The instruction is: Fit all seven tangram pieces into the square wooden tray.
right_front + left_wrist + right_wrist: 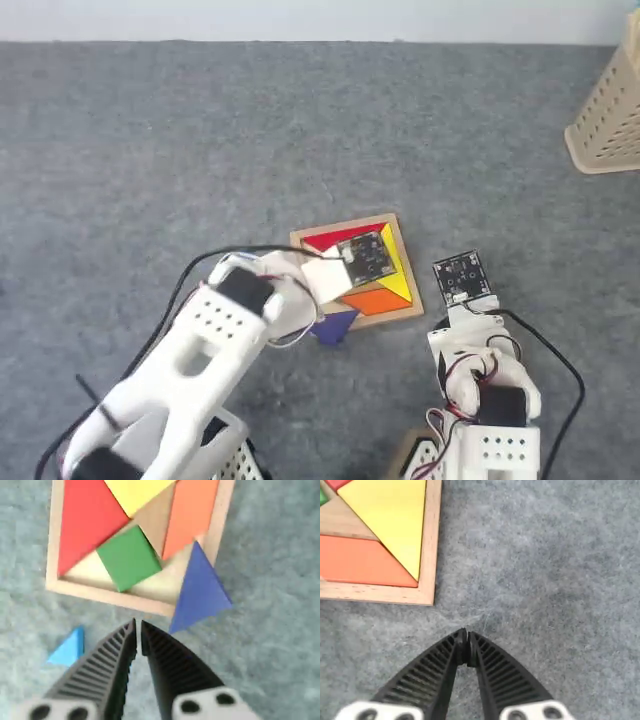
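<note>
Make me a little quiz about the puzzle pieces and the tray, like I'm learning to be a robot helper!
1. True or false: the green square lies inside the wooden tray.
2. Where does the light blue triangle lie? A. inside the tray B. on the carpet, outside the tray C. on top of the green square
3. Fill the gap: the dark blue triangle lies across the tray's ____.
Key: 1 true; 2 B; 3 rim.
</note>
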`<move>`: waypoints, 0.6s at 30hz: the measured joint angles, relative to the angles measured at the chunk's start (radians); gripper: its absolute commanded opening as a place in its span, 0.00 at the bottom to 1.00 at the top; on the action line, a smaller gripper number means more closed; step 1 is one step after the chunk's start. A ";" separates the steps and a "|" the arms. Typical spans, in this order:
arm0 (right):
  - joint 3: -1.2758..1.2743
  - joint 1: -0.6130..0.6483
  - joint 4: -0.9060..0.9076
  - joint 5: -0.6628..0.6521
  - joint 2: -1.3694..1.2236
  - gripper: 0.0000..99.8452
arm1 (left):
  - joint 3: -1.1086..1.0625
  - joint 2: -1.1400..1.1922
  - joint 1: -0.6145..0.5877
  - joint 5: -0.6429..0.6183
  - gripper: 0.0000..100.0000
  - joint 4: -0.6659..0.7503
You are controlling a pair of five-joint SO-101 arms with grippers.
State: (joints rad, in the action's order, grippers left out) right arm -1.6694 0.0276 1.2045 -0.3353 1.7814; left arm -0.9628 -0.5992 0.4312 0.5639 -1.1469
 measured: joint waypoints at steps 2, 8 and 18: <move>0.000 0.000 0.000 0.000 0.000 0.01 | -0.006 -0.005 0.014 0.000 0.01 -0.031; 0.000 0.000 0.000 0.000 0.000 0.01 | -0.008 0.069 0.144 0.012 0.01 -0.114; 0.000 0.000 0.000 0.000 0.000 0.01 | 0.037 0.275 0.180 0.009 0.01 -0.118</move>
State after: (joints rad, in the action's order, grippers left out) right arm -1.6694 0.0276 1.2045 -0.3353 1.7814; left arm -0.9260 -0.3245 0.6107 0.5731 -1.2651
